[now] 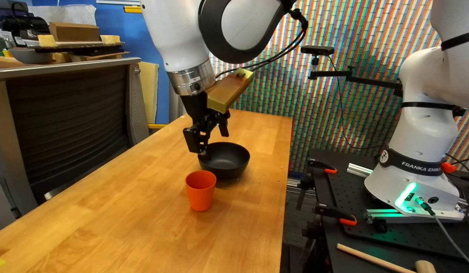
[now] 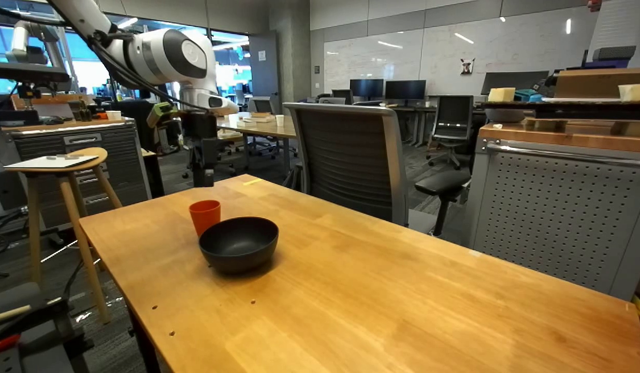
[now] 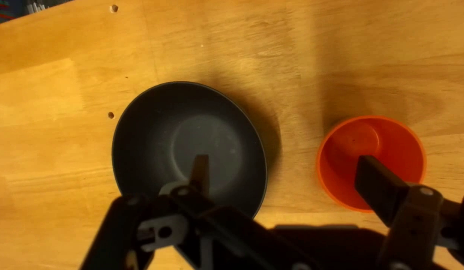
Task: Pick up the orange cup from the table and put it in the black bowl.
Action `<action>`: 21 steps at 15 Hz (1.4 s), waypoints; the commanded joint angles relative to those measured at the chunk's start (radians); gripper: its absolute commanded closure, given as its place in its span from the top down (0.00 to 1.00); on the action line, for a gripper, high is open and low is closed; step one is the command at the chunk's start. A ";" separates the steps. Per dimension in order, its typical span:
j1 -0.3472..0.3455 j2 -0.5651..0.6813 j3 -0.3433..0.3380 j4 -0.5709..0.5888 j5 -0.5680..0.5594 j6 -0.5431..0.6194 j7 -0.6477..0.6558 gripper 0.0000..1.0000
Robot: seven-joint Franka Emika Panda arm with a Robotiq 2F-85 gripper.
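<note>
The orange cup (image 1: 200, 191) stands upright on the table (image 2: 403, 290), mouth up, just beside the black bowl (image 2: 242, 261) and outside it; the wrist view shows a strip of wood between the two, so they are apart. Its wall is plain, smooth and orange-red, tapering slightly from a round rim to a narrower base. Looked at from above, the inside is bright along one side and darker along the other, with part of the round floor showing at the bottom. The cup is clearly narrower than the bowl, which is round, shallow and matte black. The dark gripper (image 3: 284, 163) hangs above the pair with its fingers (image 3: 380, 187) spread wide, a broad gap between the tips, and that gap holds only air. In the wrist view one fingertip overlaps the bowl's inside and the other overlaps the cup's mouth, yet in an exterior view a space shows between the fingers and the cup's rim, so the cup is untouched.
</note>
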 commanded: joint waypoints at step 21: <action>0.104 0.221 -0.102 0.134 0.116 0.016 0.063 0.50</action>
